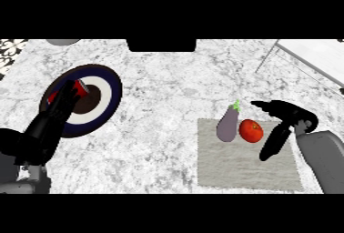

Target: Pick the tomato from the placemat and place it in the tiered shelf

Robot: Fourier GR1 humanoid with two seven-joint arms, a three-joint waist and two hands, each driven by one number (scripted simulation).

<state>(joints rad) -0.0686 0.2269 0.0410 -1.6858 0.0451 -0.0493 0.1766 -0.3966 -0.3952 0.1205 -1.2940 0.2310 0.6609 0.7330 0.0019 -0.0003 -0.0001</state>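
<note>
A red tomato (250,131) lies on the grey placemat (245,170) at the right, beside a purple eggplant (228,124) on its left. My right hand (287,119) hovers just right of the tomato, open, its thumb (273,144) pointing down past the tomato and its fingers reaching left above it. I cannot tell whether it touches the tomato. The white tiered shelf (310,57) stands at the upper right corner. My left hand (57,111) rests open at the left, over a plate.
A round plate (101,88) with dark blue, white and brown rings lies at the left, with something red (82,87) showing beside my left hand. A grey object (62,42) sits at the top left edge. A dark block (161,44) stands at the top centre.
</note>
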